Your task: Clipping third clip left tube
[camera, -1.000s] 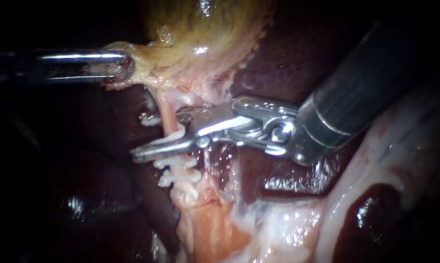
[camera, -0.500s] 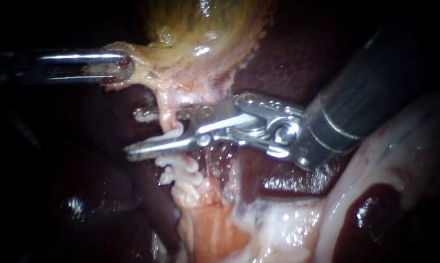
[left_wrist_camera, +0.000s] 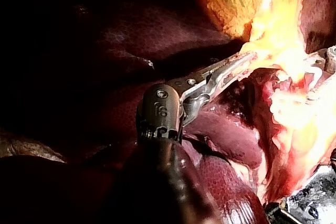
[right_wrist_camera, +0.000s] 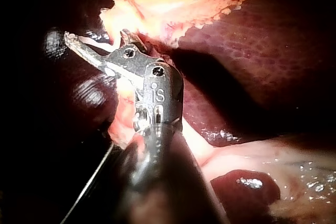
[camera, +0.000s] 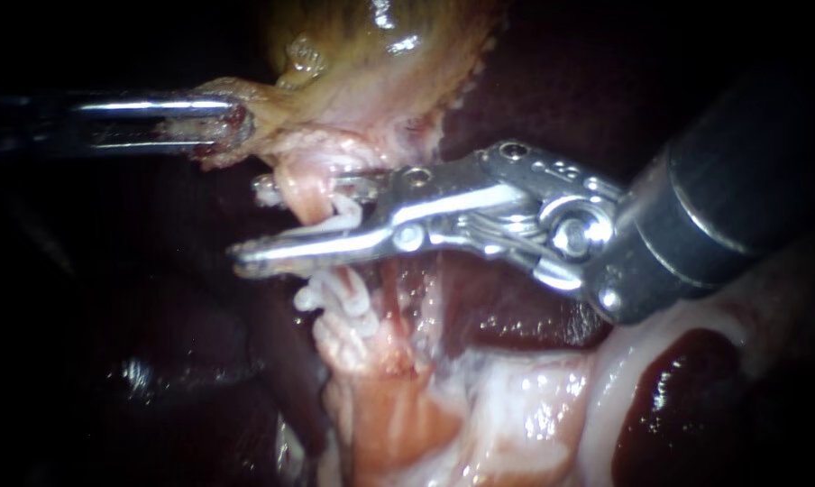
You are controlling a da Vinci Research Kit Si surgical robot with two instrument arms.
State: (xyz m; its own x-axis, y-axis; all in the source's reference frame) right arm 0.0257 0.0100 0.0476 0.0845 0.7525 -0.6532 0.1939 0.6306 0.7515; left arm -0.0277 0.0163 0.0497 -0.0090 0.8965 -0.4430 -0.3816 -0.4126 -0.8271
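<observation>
Left tube: pale pink stalk at scene centre. It runs from the gallbladder at 12 o'clock down toward 6 o'clock, is drawn taut, and passes between the jaws of the right tool.
Left tool: working end of the left instrument, whose shaft enters level from 9 o'clock. Its jaws are clenched on the gallbladder's ragged lower fringe.
Reason for hold: judged to be traction toward 9 o'clock, which keeps the gallbladder off the liver and makes the tube stand clear.
Right tool: working end of the right instrument, whose shaft enters from 3 o'clock, slightly high. The wrist is bent so the jaws point to 9 o'clock, square across the tube. The jaws are parted, 1 behind the tube and 1 in front, and are not squeezed onto it.
Loaded clip: white piece between those jaws, beside the tube. It appears to be clip 3, not yet closed.
Seated clips: white, apparently 2, on the same tube just beyond the front jaw toward 6 o'clock.
Reason for placement: judged that the new clip is meant for the gallbladder side of the seated ones, with bare tube left between.
Stage: tool straddling the tube, closure pending.
</observation>
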